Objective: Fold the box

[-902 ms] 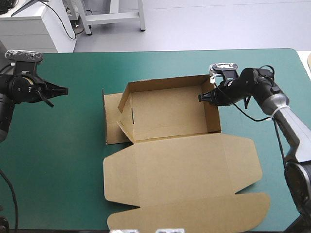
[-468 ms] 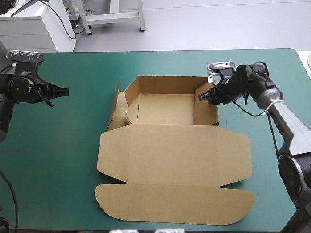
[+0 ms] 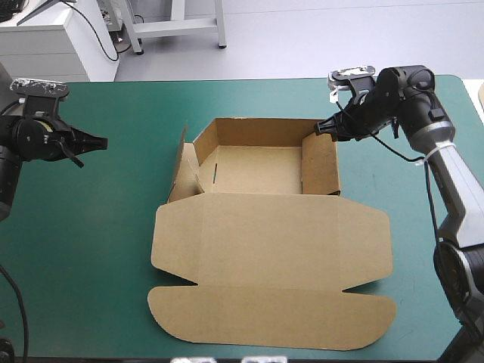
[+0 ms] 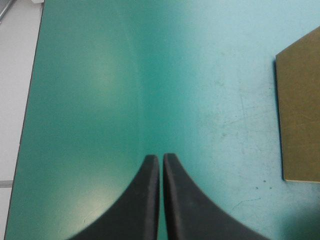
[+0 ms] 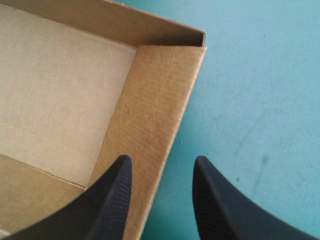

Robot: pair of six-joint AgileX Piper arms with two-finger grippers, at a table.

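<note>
While the box [image 3: 272, 227] sits as an open brown tray, lid flat, right gripper [image 5: 161, 162] spread over its right wall, left gripper [image 4: 161, 157] pinched together well aside.

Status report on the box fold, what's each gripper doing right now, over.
Left gripper shut, off the box. Right gripper open at the box's right wall. Box an open tray, lid flat, left flap splayed. Nothing in the way.
</note>
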